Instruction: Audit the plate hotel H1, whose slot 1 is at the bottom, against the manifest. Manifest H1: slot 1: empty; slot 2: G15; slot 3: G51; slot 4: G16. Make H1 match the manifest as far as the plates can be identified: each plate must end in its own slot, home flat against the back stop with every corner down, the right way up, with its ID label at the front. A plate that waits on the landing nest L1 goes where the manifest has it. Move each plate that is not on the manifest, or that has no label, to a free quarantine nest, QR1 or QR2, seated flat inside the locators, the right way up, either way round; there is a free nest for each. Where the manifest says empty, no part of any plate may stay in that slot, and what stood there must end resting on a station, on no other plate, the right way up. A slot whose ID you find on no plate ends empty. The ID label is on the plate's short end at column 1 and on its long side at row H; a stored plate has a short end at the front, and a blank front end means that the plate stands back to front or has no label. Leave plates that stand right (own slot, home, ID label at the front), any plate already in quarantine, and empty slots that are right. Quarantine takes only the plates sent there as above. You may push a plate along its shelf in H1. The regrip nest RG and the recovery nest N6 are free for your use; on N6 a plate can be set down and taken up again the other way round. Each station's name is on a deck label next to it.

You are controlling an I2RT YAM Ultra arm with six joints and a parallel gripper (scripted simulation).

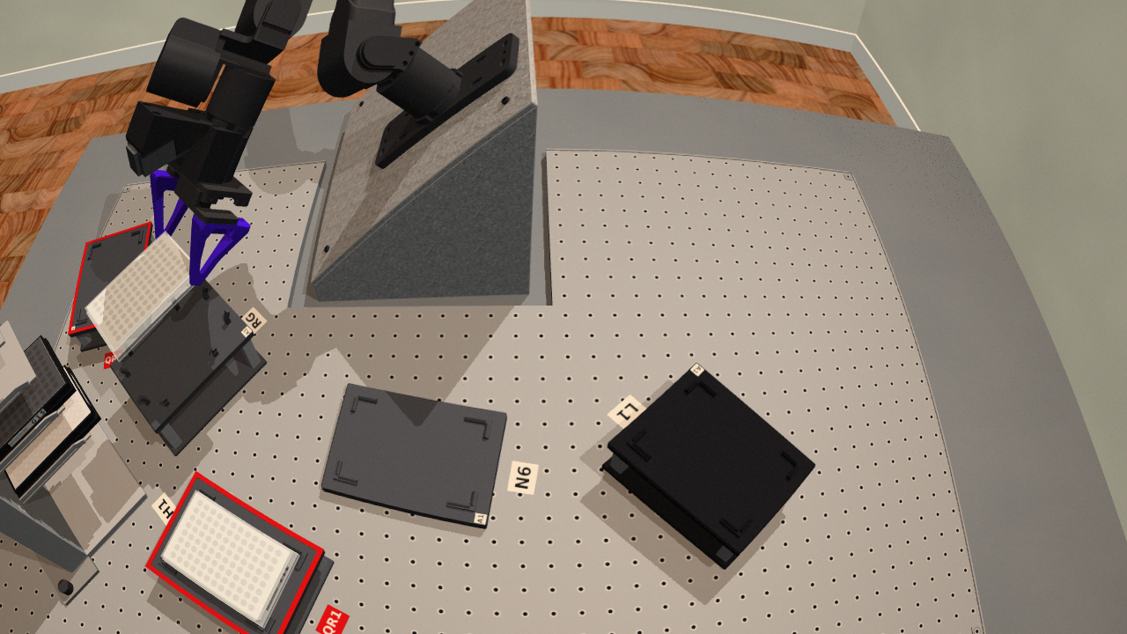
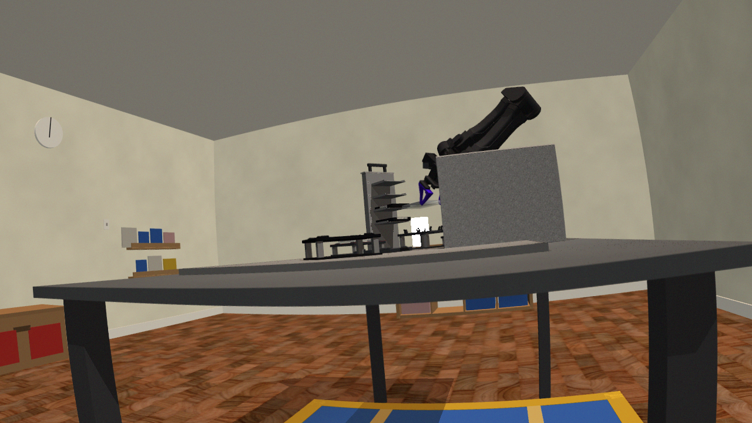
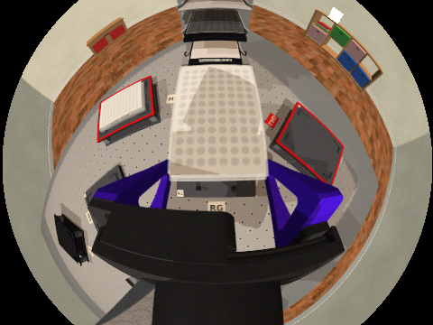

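Note:
My gripper (image 1: 178, 260) (image 2: 430, 203) (image 3: 218, 171) is shut on a pale translucent plate (image 1: 142, 291) (image 2: 418, 204) (image 3: 216, 122). The fingers hold its long sides near one short end. It hangs wells up above the deck, between RG and QR2, its far end toward H1 (image 2: 366, 200). No label shows on its near end. H1 holds a dark plate (image 3: 216, 23) and, below it, a plate with a pale top (image 3: 216, 49) and a front label too small to read surely. A white plate (image 1: 228, 551) (image 3: 123, 106) lies on QR1 (image 1: 258, 518). QR2 (image 1: 106, 264) (image 3: 311, 140) shows no plate.
RG (image 1: 188, 339) (image 3: 245, 188) is a raised dark nest with pegs, below and beside the held plate. N6 (image 1: 409, 449) and L1 (image 1: 709, 457) (image 3: 69, 236) bear no plates. The arm's stone-grey base block (image 1: 441, 228) (image 2: 499, 194) stands behind RG.

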